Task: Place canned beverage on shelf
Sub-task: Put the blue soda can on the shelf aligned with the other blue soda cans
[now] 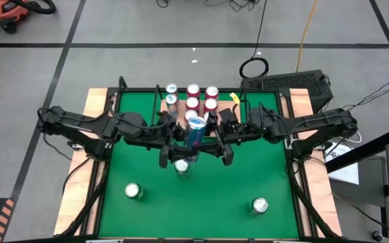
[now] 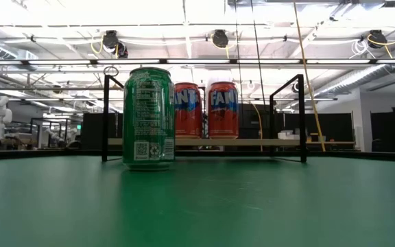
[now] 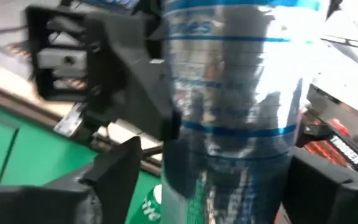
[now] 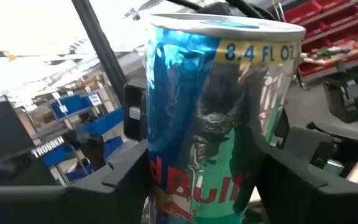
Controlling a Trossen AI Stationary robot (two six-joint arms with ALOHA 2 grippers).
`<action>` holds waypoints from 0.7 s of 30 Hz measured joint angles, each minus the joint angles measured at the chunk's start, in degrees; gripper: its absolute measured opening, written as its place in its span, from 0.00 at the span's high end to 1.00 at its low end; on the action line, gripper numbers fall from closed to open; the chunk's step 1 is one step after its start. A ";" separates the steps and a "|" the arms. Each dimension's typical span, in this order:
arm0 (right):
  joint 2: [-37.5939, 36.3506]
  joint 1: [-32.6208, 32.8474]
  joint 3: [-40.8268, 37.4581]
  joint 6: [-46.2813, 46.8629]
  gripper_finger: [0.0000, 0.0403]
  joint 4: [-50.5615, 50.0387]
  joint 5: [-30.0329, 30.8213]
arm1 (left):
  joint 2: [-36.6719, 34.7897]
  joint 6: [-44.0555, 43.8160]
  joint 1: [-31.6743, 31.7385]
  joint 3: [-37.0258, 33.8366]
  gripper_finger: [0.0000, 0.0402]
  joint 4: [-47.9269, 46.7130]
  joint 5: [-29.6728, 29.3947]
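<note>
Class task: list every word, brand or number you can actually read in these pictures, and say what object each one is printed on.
"8.4 FL OZ": near the rim of the blue-and-silver can.
"Bull", with the word before it cut off: lower on that can.
"FAN", partly hidden: left orange can on the shelf.
"FAN": right orange can.
"TROSSEN": dark arm part.
Small print on the green can: too small to read.

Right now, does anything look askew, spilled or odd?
Only the blue-and-silver can: it is tilted in mid-air between the left hand and right hand, just in front of the shelf. No spill or damage is visible.
</note>
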 joint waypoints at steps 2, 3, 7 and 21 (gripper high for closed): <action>-0.61 0.02 0.00 -0.04 0.42 -2.04 0.59 | -0.99 -1.42 0.00 -0.07 0.15 -2.28 -1.18; -1.10 0.05 0.00 -0.04 0.42 -2.91 0.98 | -1.73 -1.77 0.00 -0.08 0.14 -2.93 -1.82; -3.47 0.17 0.00 -0.15 0.42 -6.73 1.43 | -5.30 -1.52 0.13 -0.02 0.12 -4.49 -5.45; -3.82 0.15 -0.01 -1.04 0.42 -13.95 18.73 | -7.58 15.22 0.09 2.91 0.11 -4.89 -22.03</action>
